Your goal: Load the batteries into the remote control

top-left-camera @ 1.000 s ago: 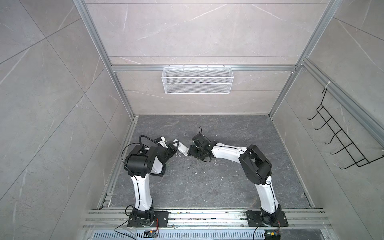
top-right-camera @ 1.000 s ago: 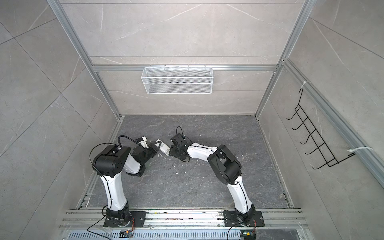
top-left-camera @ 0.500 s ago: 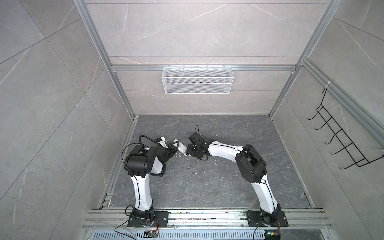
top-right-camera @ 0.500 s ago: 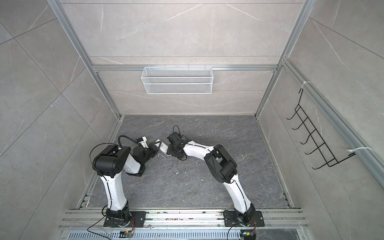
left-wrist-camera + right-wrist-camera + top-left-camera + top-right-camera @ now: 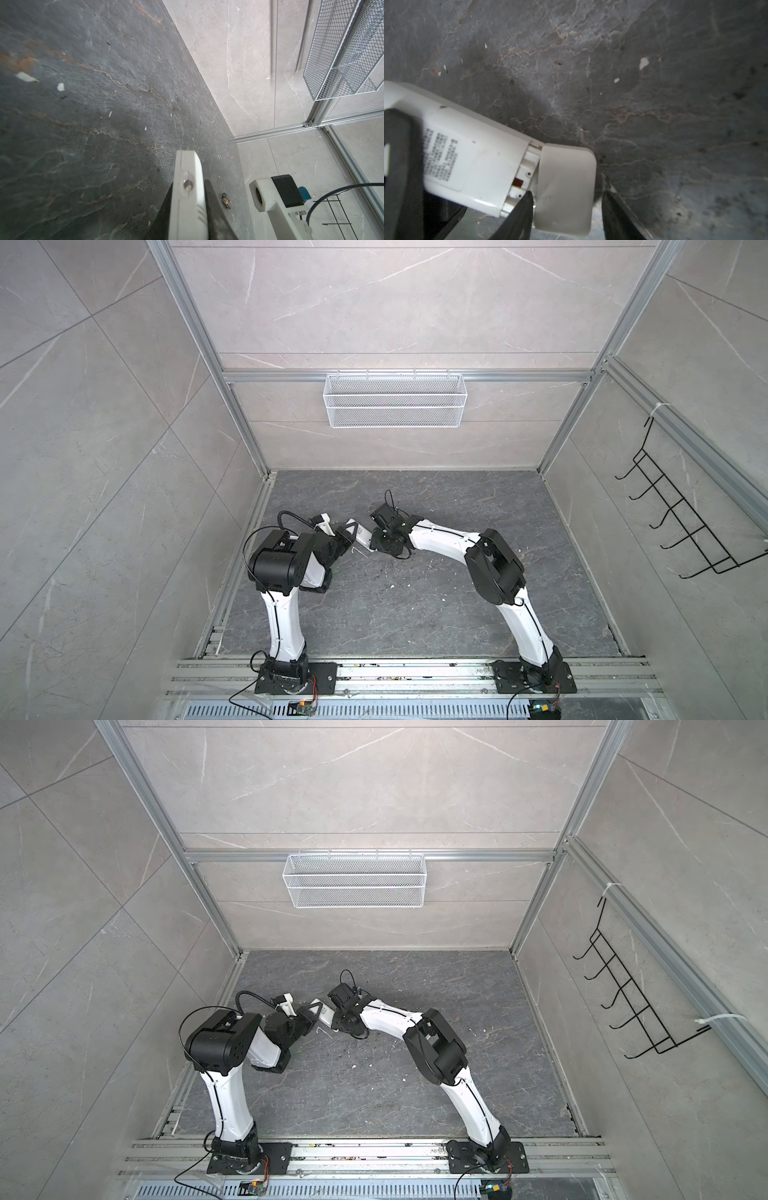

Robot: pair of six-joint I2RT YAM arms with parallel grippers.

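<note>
Closer now, right gripper (image 5: pixel 566 195) straddling cover (image 5: pixel 566 166), left gripper (image 5: pixel 188 207) still clamping remote control (image 5: pixel 187 166)

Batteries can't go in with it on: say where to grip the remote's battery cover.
Probably pinch the cover between free end and inner edge, from the back of the remote control: the gap there gives room, and the right gripper straddles it.

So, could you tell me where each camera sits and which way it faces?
Top views: overhead behind the arms, facing down at the floor; both show whole, left gripper and right gripper at the remote.
Left wrist: on the left arm, facing past its fingers and the remote to the batteries on the floor.
Right wrist: on the right arm, facing down at the remote's back; its fingers straddle the cover.
Shared: both wrist views show the remote.
</note>
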